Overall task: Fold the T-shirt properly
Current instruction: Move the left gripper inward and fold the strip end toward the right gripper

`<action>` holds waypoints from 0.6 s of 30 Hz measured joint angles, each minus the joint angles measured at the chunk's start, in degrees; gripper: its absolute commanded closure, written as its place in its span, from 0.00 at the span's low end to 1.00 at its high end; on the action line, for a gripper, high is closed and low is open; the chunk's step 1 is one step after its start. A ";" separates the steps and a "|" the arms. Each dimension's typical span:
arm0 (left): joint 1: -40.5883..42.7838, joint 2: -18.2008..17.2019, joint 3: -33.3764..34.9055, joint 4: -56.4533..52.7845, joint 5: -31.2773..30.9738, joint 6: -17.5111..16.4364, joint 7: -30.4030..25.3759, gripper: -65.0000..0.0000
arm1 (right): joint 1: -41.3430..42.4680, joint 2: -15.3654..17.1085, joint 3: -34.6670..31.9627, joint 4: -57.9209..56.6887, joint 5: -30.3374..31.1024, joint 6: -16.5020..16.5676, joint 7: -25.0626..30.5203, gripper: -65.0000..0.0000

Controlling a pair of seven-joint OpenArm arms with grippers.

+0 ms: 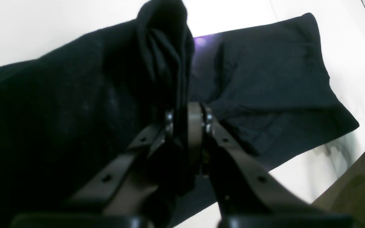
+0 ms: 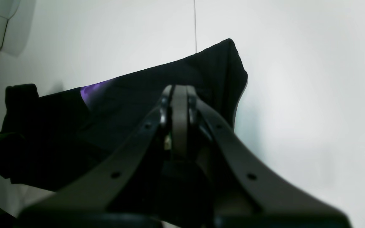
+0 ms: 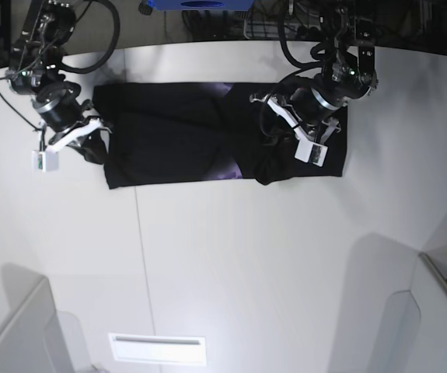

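The black T-shirt (image 3: 176, 132) lies spread in a long band across the back of the white table (image 3: 231, 256). A purple patch of print (image 1: 200, 41) shows at a fold, and the same print (image 2: 90, 90) appears in the right wrist view. My left gripper (image 1: 187, 110) is shut on a bunched ridge of the T-shirt (image 1: 163, 50), which rises between its fingers; in the base view this left gripper (image 3: 276, 159) is over the shirt's right part. My right gripper (image 2: 177, 95) is shut at the shirt's left edge (image 3: 99, 148); no cloth shows between its pads.
A thin seam (image 3: 141, 256) runs down the table. A white slotted plate (image 3: 157, 348) lies near the front edge. Grey panels stand at the front left (image 3: 21, 334) and front right (image 3: 410, 311). Cables and a blue object (image 3: 196, 4) sit behind the table.
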 measured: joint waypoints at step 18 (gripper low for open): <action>-0.35 1.14 -0.59 0.02 0.00 -0.02 5.62 1.00 | 0.00 -0.02 0.00 0.00 0.00 0.00 0.00 1.00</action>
